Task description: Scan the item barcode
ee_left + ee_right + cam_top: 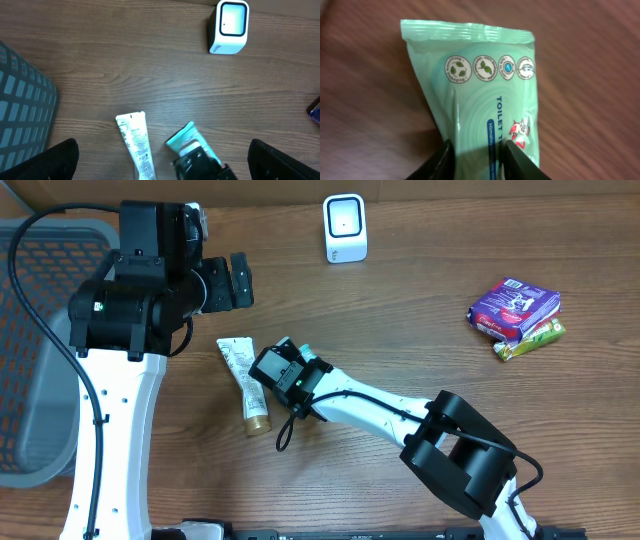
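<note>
Surface: brown wood-grain table (420,310), seen from above and from both wrists.
Far edge: white scanner (345,227) upright, window facing the arms.
Left side: grey mesh basket (40,450) at the table edge.
Right side: purple packet (515,305) touching a green-yellow packet (530,338), well apart from both arms.
Item: mint-green tissue pack (470,75) held in the right gripper just over the wood, printed face up, round eco marks near its sealed end. It is near the table's middle, well apart from the scanner.
Neighbour: white tube (243,380) with a gold cap, just beside the pack on the basket side.
Right gripper (479,159): over the pack's lower end, jaws narrow, a strip of the pack between the fingers (446,162). Cannot tell whether the pinch is firm.
Left gripper (228,283): jaws spread wide, holding nothing, above bare wood between basket and scanner.
Barcode: none visible on the upward face.
</note>
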Controlling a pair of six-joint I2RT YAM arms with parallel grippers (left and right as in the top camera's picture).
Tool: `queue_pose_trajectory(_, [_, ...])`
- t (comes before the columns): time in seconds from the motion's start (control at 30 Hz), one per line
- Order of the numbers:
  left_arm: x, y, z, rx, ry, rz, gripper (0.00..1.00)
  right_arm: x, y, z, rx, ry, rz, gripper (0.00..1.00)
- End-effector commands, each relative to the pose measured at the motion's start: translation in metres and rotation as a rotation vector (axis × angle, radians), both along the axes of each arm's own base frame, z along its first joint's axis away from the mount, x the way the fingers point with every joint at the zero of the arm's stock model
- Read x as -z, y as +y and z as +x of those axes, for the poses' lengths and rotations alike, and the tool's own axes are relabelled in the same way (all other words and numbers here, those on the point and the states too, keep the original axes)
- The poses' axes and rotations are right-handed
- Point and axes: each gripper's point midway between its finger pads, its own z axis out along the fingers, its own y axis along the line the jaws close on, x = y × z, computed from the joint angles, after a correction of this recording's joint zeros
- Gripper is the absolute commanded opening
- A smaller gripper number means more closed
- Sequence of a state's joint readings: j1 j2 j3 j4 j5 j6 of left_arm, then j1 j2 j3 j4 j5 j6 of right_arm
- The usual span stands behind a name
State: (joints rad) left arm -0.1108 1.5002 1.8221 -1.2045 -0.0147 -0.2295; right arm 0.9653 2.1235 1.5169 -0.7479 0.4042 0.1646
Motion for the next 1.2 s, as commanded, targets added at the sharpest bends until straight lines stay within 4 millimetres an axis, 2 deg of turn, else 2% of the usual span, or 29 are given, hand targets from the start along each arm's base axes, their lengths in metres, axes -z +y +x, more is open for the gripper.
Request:
queue_pose_trajectory(0.0, [-0.004,-0.002,0.002,0.015,-0.012,0.002,1.00,-0.006,-0.029,0.032,0.035,-0.088,-0.119,0.31])
queue_pose_trajectory(0.13, [-0.004,-0.002,0.002,0.015,-0.012,0.002,0.99,-0.005,-0.050,0.048,0.001,-0.067,-0.172,0.30])
queue_pose_trajectory(0.27, [-0.004,-0.002,0.002,0.015,-0.012,0.002,0.99,-0.004,-0.078,0.066,0.044,-0.049,-0.195,0.30])
queue_pose_trajectory(0.37, [-0.004,-0.002,0.002,0.015,-0.012,0.002,1.00,-0.001,-0.096,0.071,0.080,0.004,-0.175,0.30])
queue_pose_trajectory(0.43, [-0.004,-0.002,0.002,0.015,-0.012,0.002,0.99,-0.002,-0.100,0.071,0.092,0.051,-0.127,0.31])
queue_pose_trajectory(0.53, [-0.004,-0.002,0.002,0.015,-0.012,0.002,1.00,-0.019,-0.093,0.067,0.116,0.129,0.020,0.34])
queue_pose_trajectory(0.63, [-0.004,-0.002,0.002,0.015,-0.012,0.002,1.00,-0.053,-0.081,0.065,0.146,0.189,0.225,0.37])
queue_pose_trajectory(0.7, [-0.004,-0.002,0.002,0.015,-0.012,0.002,1.00,-0.074,-0.086,0.067,0.154,0.194,0.299,0.40])
queue_pose_trajectory(0.77, [-0.004,-0.002,0.002,0.015,-0.012,0.002,1.00,-0.085,-0.099,0.071,0.159,0.179,0.298,0.44])
queue_pose_trajectory(0.87, [-0.004,-0.002,0.002,0.015,-0.012,0.002,0.99,-0.079,-0.109,0.065,0.091,0.203,0.237,0.54])
queue_pose_trajectory(1.0, [-0.004,-0.002,0.002,0.015,-0.012,0.002,1.00,-0.056,-0.103,0.047,-0.029,0.236,0.146,0.74])
queue_pose_trajectory(1.17, [-0.004,-0.002,0.002,0.015,-0.012,0.002,1.00,-0.021,-0.103,0.034,-0.056,0.207,0.021,0.74])
